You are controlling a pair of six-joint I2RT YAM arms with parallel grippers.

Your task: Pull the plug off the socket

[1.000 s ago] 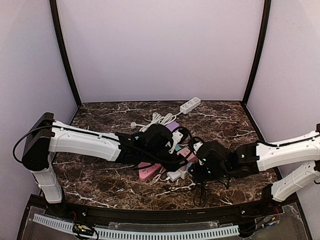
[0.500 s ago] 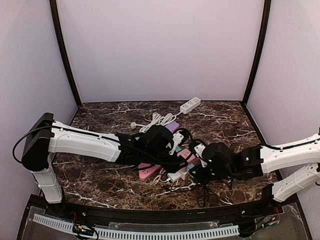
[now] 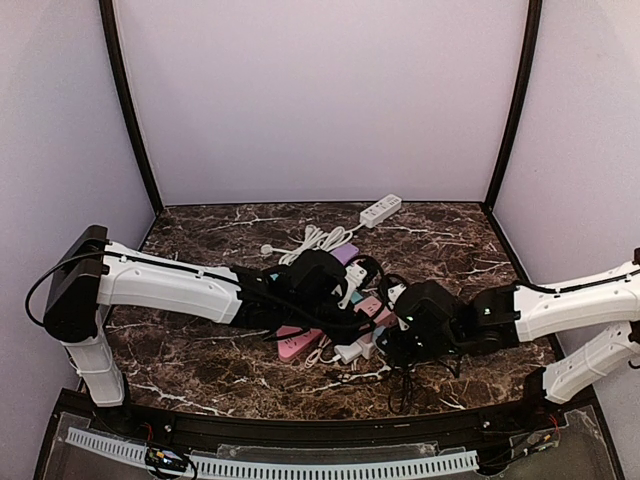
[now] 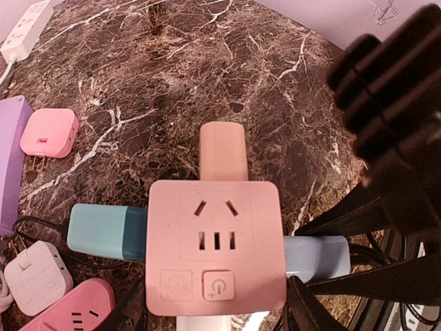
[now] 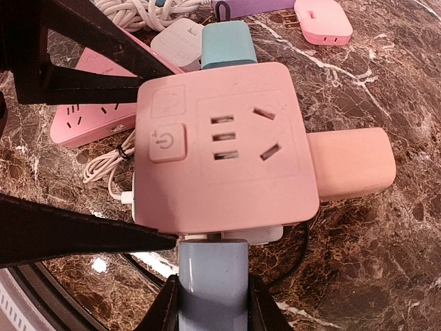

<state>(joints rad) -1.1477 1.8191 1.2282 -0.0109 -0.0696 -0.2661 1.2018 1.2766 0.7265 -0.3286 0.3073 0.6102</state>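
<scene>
Locate the pink socket block at the centre of the right wrist view, above the marble table. The left gripper straddles this block with one finger against each of two opposite sides; its jaws are half spread and holding the block. The right gripper is at the bottom centre of the right wrist view. Its jaws are narrow and clamped on the pale blue plug, which butts against the block's lower edge. A teal plug occupies the upper edge and a peach plug the right edge. A pink power strip lies at upper left.
</scene>
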